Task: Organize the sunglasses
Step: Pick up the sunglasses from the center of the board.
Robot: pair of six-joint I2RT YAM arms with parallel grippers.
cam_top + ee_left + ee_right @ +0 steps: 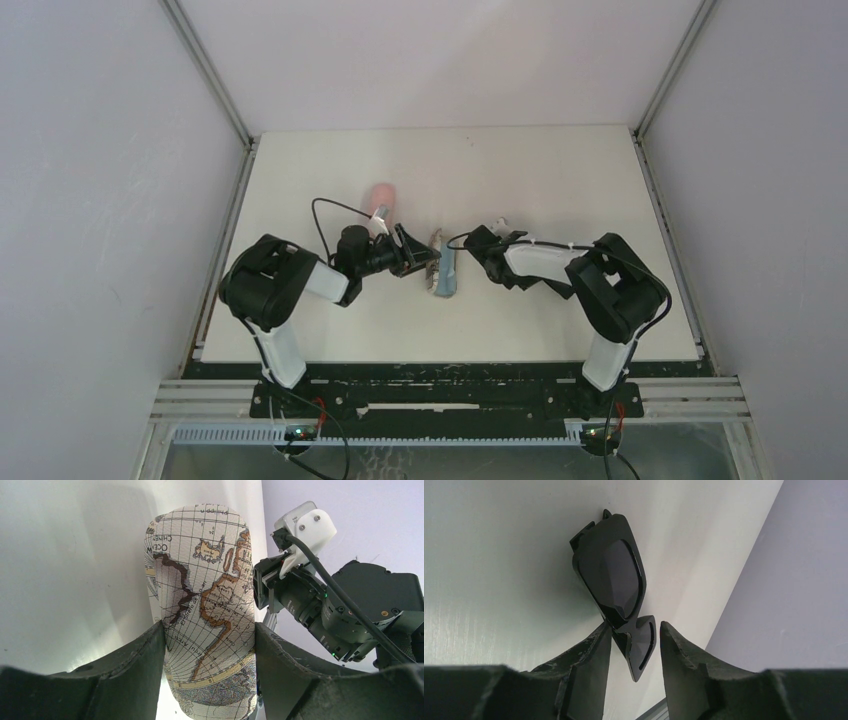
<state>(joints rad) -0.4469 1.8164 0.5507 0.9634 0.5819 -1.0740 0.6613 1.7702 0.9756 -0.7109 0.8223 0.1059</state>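
Black sunglasses stand between the jaws of the right gripper, pinch unclear; loosely held, they could drop short of the map-print case that the left gripper clenches.

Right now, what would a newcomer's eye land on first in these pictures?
The map-printed glasses case, clamped between the fingers of the left pincer at mid-table, fills the left wrist view. Black sunglasses with dark lenses sit between the fingers of the right pincer, just across from it. A pink case lies on the table behind the left pincer.
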